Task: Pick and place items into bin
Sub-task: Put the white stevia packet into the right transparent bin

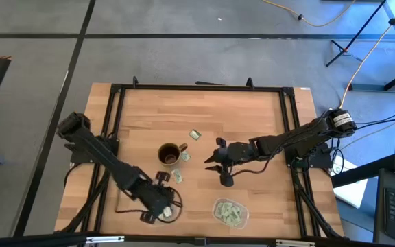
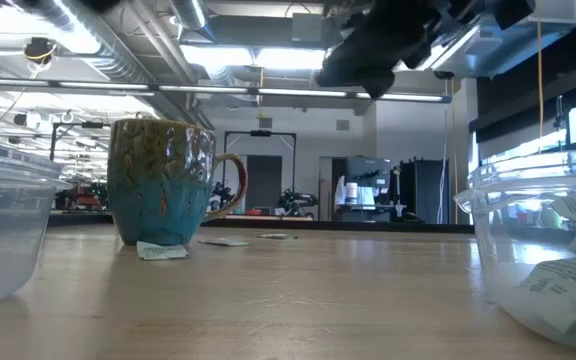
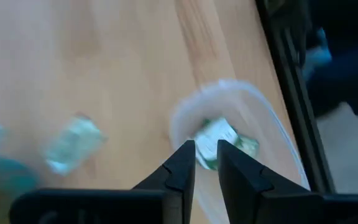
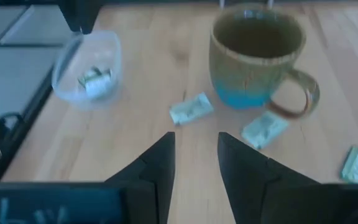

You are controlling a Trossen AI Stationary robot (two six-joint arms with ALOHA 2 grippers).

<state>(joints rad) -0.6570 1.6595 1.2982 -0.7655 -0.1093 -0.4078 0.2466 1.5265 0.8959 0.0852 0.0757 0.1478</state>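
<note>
Pale wood table (image 1: 252,116), black frame, grey floor, workshop behind

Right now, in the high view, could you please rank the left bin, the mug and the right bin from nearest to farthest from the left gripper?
1. Left bin: directly beneath the left gripper, at the table's near edge.
2. Mug: mid-table.
3. Right bin: farther along the near edge; only a little farther than the mug.

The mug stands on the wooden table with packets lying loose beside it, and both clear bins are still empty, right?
Not quite. Both bins hold packets, as the high view shows. The mug does stand on the table with loose packets beside it.
</note>
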